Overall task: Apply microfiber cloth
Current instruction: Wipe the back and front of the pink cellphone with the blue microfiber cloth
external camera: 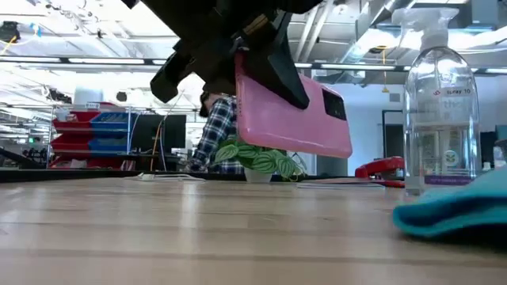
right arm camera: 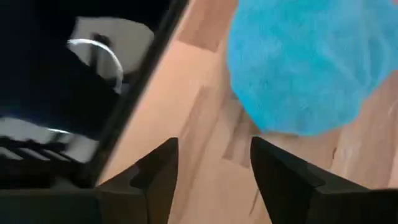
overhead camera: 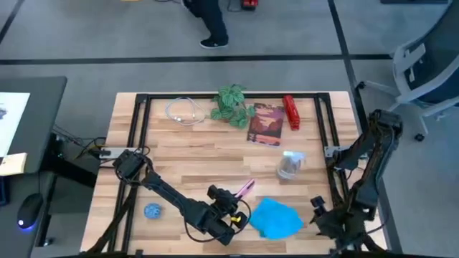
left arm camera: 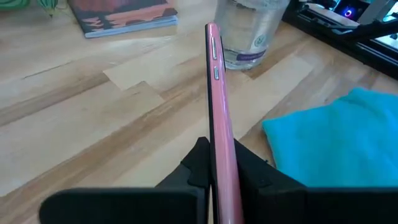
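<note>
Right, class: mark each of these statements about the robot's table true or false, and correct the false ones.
1. The left tool holds a pink phone off the table. True.
2. The microfiber cloth is draped over the phone. False: it lies on the table, beside the phone.
3. The right tool is open and empty. True.
4. The clear pump bottle lies on its side. False: it stands upright.
5. A small blue ball sits near the table's front edge. True.
</note>
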You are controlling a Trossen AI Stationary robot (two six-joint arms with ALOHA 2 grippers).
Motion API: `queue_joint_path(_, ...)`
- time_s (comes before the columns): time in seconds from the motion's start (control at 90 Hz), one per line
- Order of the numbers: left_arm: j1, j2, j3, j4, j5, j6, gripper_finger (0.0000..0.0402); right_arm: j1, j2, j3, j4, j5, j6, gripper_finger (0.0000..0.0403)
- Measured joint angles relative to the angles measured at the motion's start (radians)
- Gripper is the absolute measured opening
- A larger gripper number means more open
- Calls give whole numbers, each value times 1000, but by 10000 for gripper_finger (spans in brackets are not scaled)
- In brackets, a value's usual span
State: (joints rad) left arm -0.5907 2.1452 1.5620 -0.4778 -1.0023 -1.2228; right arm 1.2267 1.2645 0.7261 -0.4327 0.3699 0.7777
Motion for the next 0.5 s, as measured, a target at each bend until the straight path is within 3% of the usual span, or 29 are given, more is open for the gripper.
queue_joint_path(0.1,0,0,0,3,0,2,11,-20,-57,0,3,118,49,194)
queue_joint_path(0.222,1,0,0,8,1,7,11,-77,-30,0,29,217,27,194)
queue_joint_path(0.333,1,0,0,13,1,7,11,-155,58,0,144,217,-61,193)
queue_joint_path(0.5,2,0,0,26,17,13,11,-272,189,0,291,89,-220,177)
